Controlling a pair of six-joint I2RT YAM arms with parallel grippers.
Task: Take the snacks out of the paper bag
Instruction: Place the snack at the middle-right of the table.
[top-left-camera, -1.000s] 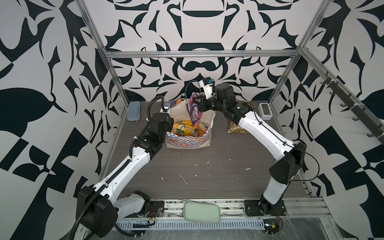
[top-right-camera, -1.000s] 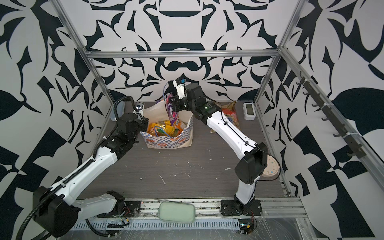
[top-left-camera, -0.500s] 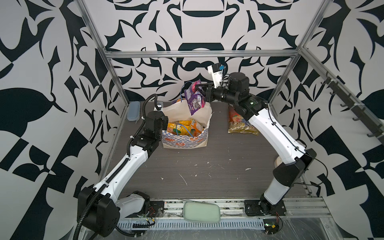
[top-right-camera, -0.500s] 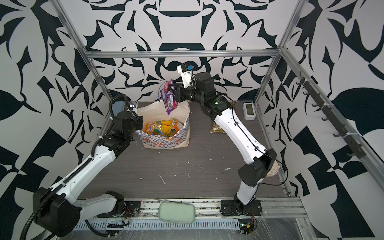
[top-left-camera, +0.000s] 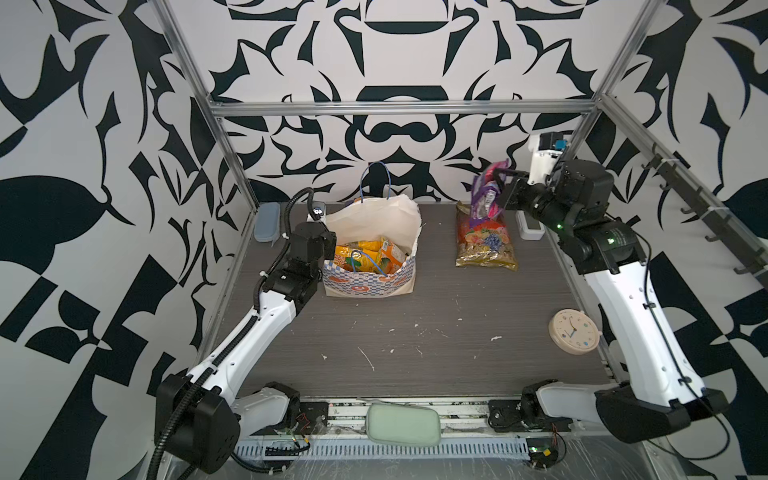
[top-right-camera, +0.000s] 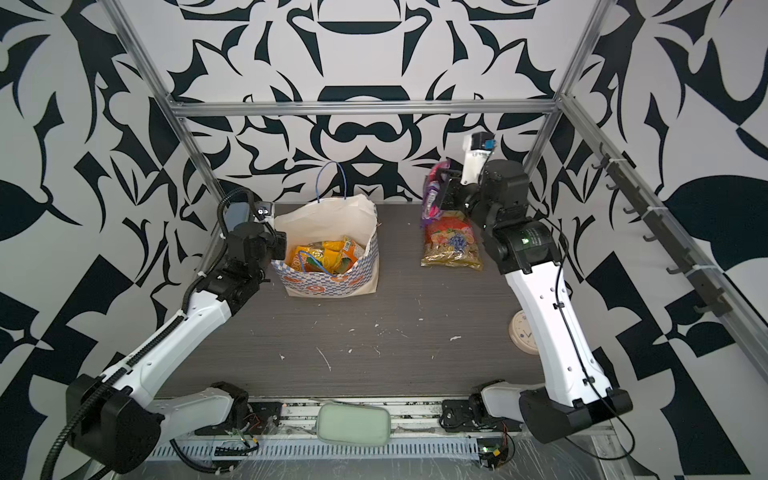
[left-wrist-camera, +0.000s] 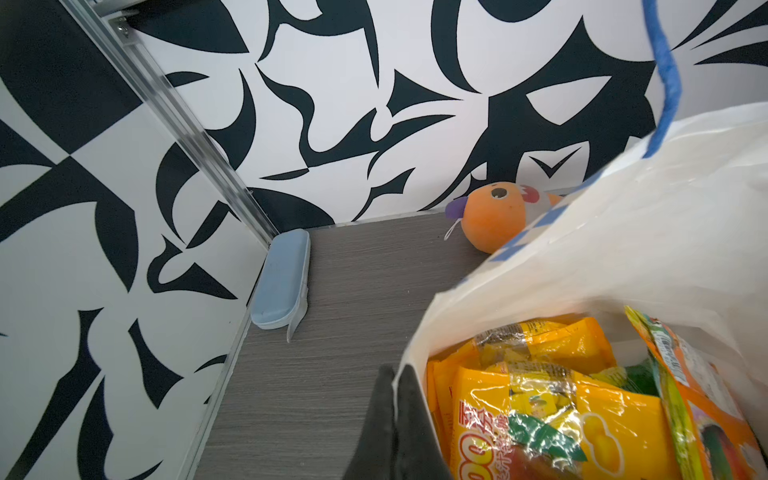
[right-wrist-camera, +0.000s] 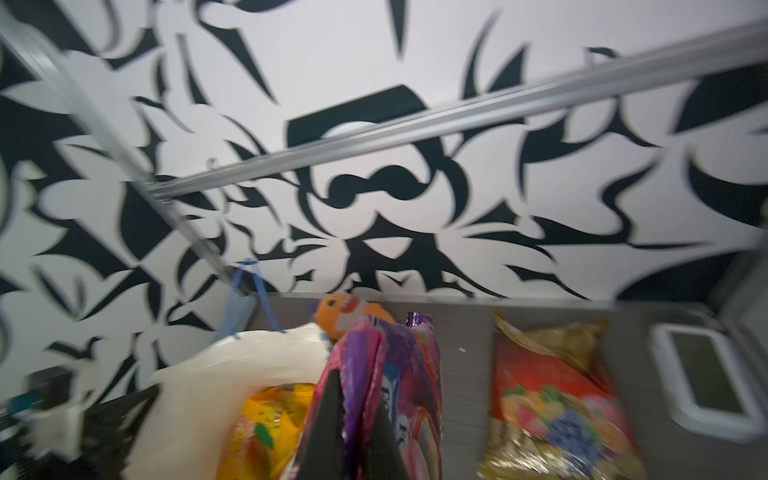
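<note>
One paper bag (top-left-camera: 374, 220), one purple packet (top-left-camera: 484, 195), one gold-red packet (top-left-camera: 484, 243), two yellow packets (left-wrist-camera: 615, 432), one clock (top-left-camera: 574, 331).

Right claw (top-left-camera: 498, 187) up high, clamped on purple glossy packet (top-left-camera: 482, 199). Straight below it: flat gold-red fruit-print plastic bag (top-left-camera: 484, 245); white boxy device (top-left-camera: 530, 226) just wall-side of that. Left claw (left-wrist-camera: 397, 415) pinches rim of cream-white paper bag (top-left-camera: 374, 224). Mouth beside it gapes open, yellow-orange packets (top-left-camera: 365, 259) at the bottom, blue cord handle (left-wrist-camera: 668, 79) arching above. Bare dark wood-grain desk (top-left-camera: 415, 332) between the claws is open.
</note>
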